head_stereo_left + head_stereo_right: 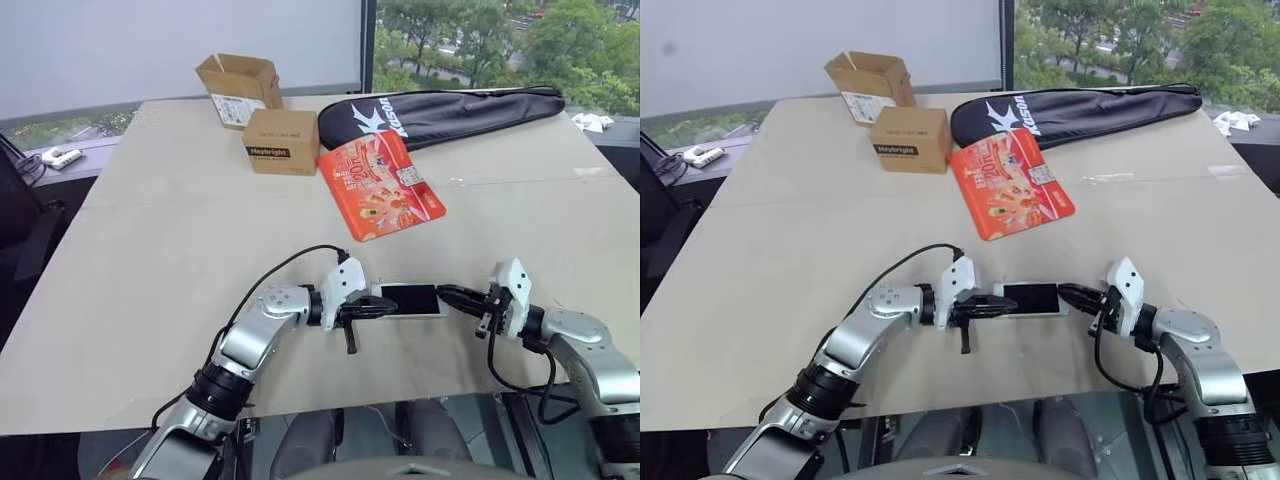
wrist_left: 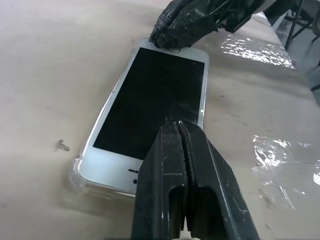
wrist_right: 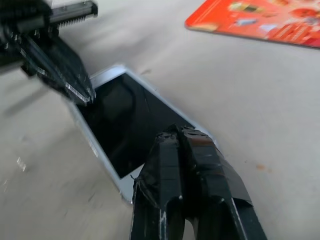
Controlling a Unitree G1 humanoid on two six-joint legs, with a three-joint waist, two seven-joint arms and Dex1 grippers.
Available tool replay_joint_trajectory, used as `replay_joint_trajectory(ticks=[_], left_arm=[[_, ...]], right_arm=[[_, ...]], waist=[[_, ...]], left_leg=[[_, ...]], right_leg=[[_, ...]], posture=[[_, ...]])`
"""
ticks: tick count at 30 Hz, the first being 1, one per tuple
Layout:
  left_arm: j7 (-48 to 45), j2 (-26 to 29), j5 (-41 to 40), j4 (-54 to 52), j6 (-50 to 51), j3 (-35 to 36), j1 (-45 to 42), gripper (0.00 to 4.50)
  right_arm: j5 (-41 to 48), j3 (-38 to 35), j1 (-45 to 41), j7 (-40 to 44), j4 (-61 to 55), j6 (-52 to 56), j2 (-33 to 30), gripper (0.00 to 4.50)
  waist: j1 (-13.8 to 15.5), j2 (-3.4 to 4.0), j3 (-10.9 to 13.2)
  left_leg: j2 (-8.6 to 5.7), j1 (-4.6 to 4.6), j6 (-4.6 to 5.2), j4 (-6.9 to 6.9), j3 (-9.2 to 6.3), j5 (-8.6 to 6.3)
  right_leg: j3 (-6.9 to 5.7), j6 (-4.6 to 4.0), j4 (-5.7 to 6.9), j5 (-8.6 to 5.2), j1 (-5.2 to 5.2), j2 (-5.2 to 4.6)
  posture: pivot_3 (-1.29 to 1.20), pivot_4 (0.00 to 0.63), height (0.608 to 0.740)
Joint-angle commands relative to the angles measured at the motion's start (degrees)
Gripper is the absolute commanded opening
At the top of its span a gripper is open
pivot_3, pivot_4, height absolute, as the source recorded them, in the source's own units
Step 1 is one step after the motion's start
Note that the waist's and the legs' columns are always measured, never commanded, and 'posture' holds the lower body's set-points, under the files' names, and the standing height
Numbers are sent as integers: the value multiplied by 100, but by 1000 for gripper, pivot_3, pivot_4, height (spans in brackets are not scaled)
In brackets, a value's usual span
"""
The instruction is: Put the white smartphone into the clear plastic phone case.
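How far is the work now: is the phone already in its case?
Nearly done, it seems. The white smartphone lies screen-up on the table inside the clear plastic phone case, whose rim shows around its near corner. In hand: the shut left gripper and shut right gripper press on opposite ends. Left: confirming every corner is seated, which I cannot tell, then withdrawing.

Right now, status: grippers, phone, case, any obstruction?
Left gripper and right gripper shut, tips on opposite ends of the white smartphone. Phone lies flat in the clear case on the table. Orange packet well clear.
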Motion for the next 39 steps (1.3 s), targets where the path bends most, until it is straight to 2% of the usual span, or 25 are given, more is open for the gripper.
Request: replay_joint_trajectory(ticks=[1, 13, 19, 24, 28, 36, 39], left_arm=[[-10, 72, 51, -52, -18, -21, 50, 0], [25, 170, 111, -113, -16, -18, 176, 0], [65, 200, 127, -95, -31, 10, 185, 0], [130, 201, 143, -46, -64, 49, 173, 0], [159, 203, 144, -41, -70, 67, 184, 0], [155, 248, 142, -18, -84, 120, 176, 0], [158, 258, 143, -16, -91, 126, 185, 0]], right_arm=[[-419, 673, 348, 88, 301, 528, -285, 53], [-603, 1127, 146, -322, 466, 939, -354, 53], [-627, 1260, 1, -506, 501, 1464, -397, 53], [-725, 1430, -98, -577, 444, 1791, -506, 53], [-794, 1629, -247, -719, 328, 2182, -532, 53], [-969, 1671, -305, -811, 476, 1633, -478, 53], [-1198, 1823, -187, -609, 559, 1218, -667, 53]], waist=[[15, -17, -21], [-4, -81, -119], [-19, -77, -139], [-15, -69, -142], [-19, -71, -143], [-7, -69, -143], [-5, -68, -142]], left_leg=[[0, 0, 0, 0, -1, 0], [9, 10, -2, -6, -4, -2], [19, 21, -5, -7, -5, -4], [30, 76, -31, -22, -14, -28], [44, 81, -40, -27, -14, -35], [49, 82, -44, -32, -15, -38], [49, 81, -45, -40, -15, -40]], right_leg=[[-1, 0, -1, 0, 1, 0], [-2, 2, -13, -3, 11, 2], [-3, 1, -14, -3, 16, 9], [0, 3, -59, -6, 92, -2], [11, 4, -79, -7, 102, -3], [11, 5, -85, -8, 102, -2], [11, 5, -94, -8, 101, -2]], posture=[[0, 150, 740], [0, 150, 740], [0, 150, 740], [0, 150, 740], [0, 150, 740], [0, 150, 740], [0, 150, 740]])
